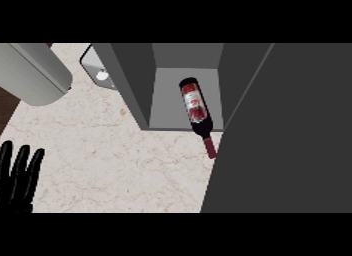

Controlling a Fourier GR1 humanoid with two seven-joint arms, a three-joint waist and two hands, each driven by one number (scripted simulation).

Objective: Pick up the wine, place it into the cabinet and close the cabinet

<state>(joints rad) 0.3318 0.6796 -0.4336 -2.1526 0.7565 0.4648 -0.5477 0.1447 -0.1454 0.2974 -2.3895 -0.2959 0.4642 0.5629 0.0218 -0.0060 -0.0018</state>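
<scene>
wine bottle point(194, 107) label red-white, print too small to read

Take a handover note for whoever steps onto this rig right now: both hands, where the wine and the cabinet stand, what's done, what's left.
Left hand: open, resting at the lower left edge, fingers up, holding nothing.
Right hand: not in view.
Wine bottle: lying on its side in the cabinet, with its neck poking out past the front edge toward the robot.
Cabinet door: open, swung out at the right.
Done: the bottle is in the cabinet.
Left: the neck probably needs a push further in, then close the door.
</scene>
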